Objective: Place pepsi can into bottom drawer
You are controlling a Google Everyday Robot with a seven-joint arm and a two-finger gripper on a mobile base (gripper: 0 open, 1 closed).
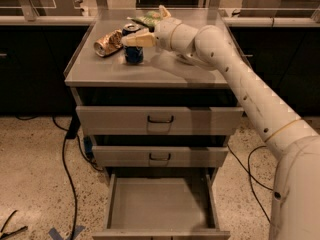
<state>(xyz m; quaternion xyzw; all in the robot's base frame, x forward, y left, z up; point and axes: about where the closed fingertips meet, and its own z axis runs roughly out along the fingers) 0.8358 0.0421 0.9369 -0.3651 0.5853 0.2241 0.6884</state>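
Speckled stone flooring [30,159] is running under a grey metal cabinet [150,76] in the single camera view, with dark cables [64,154] trailing down beside its left flank. Its two upper drawers [160,120] with dark handles are sitting closed, while the wide shallow grey bottom drawer [160,206] is standing pulled out, apparently so the can can be lowered straight into it. On the cabinet top, the small dark blue pepsi can [134,55] is standing upright, just beside a crushed gold can [107,43] lying on its side, with a crumpled green packet [147,20] behind them. A white jointed arm [240,84] is reaching in from the right and across the top, bringing the cream-coloured gripper [132,40] level with the pepsi can's upper half, a pose that looks suited to taking it from the side. The pincer is lying against or crossing the can, but it is wide apart, not clamped on it.
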